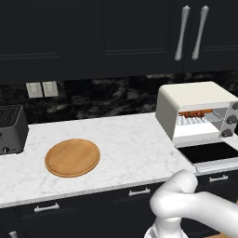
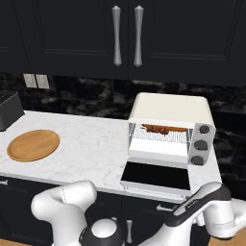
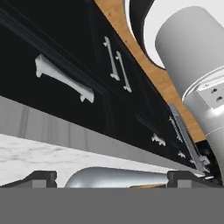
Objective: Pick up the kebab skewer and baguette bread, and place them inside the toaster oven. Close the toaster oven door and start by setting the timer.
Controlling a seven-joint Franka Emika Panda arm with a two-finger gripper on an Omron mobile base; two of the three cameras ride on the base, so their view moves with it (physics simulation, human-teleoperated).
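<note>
So my gripper (image 3: 112, 177) was down low under the counter edge with its jaws spread wide and nothing between them, looking along the dark lower cabinet fronts (image 3: 87, 70). Up on the marble counter (image 1: 121, 139), the toaster oven door (image 2: 156, 176) lay dropped flat open. Behind it in the toaster oven (image 2: 170, 127), the kebab skewer (image 2: 155, 129) and baguette bread (image 2: 177, 129) sat on the wire rack. Off left was the bare round wooden board (image 1: 72, 157) and the dark slot toaster (image 1: 11, 129).
</note>
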